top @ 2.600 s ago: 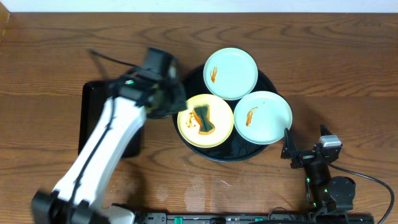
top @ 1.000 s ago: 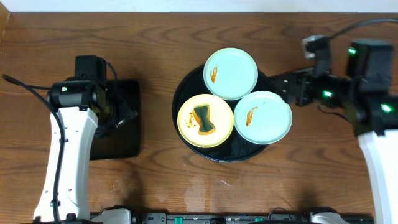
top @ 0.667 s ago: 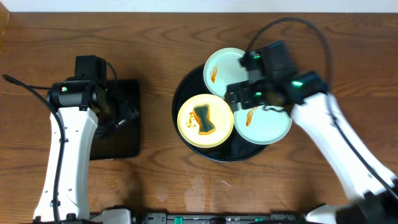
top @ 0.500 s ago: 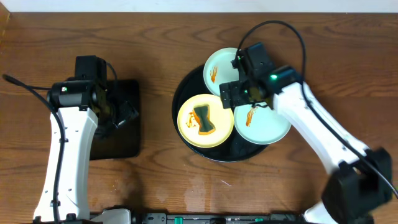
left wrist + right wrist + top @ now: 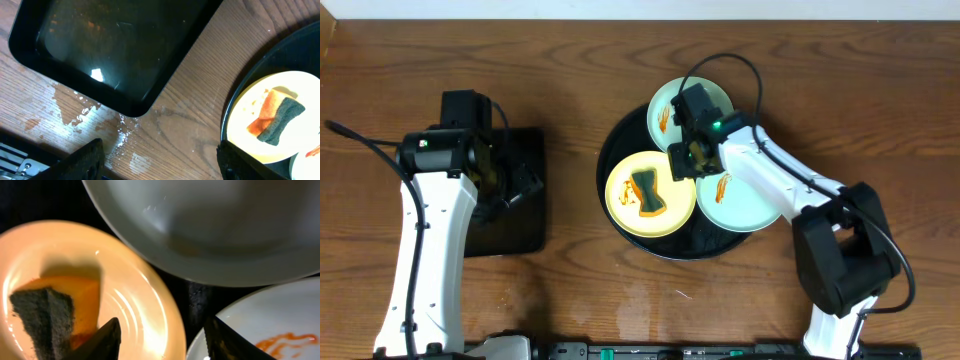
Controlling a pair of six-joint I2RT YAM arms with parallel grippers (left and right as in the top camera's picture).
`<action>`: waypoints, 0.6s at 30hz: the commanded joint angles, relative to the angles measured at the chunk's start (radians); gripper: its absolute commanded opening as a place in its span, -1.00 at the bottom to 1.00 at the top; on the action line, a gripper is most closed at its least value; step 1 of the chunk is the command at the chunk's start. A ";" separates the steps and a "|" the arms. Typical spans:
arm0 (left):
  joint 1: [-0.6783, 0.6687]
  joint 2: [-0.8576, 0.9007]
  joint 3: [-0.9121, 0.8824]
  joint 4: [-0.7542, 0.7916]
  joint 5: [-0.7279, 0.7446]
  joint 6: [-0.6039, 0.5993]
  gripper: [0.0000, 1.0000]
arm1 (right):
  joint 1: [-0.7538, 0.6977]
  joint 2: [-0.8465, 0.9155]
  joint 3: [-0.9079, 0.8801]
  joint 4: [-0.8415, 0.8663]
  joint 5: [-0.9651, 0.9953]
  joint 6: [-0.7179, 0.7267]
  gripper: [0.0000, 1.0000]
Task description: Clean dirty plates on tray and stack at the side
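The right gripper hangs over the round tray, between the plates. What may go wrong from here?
1. The right gripper is open, one finger above the yellow plate near its rim. Descending, it may tip this plate or push it into the upper mint plate or lower mint plate.
2. The sponge lies beside an orange smear; dragging it may soil the round tray.

Brown wood-grain table (image 5: pixel 620 60) — pale strip (image 5: pixel 640 8) beyond

Robotics lab bench: two cabled robot arms (image 5: pixel 425 240) at a wood-grain table (image 5: pixel 400 60).
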 commanded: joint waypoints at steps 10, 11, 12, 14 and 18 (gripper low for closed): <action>0.004 0.000 0.003 -0.003 -0.011 0.009 0.47 | 0.028 0.034 0.003 0.007 0.052 -0.035 -0.25; 0.004 0.000 0.003 -0.003 -0.011 0.009 0.47 | 0.028 0.034 -0.002 0.009 0.061 -0.035 -0.25; 0.004 0.000 0.003 -0.003 -0.010 0.009 0.47 | 0.028 0.034 -0.010 0.012 0.067 -0.035 -0.25; 0.004 0.000 0.003 -0.004 -0.004 0.010 0.47 | 0.028 0.034 -0.018 0.014 0.071 -0.035 -0.25; 0.004 0.000 0.003 -0.003 0.000 0.010 0.47 | 0.028 0.034 -0.018 0.020 0.070 -0.035 -0.22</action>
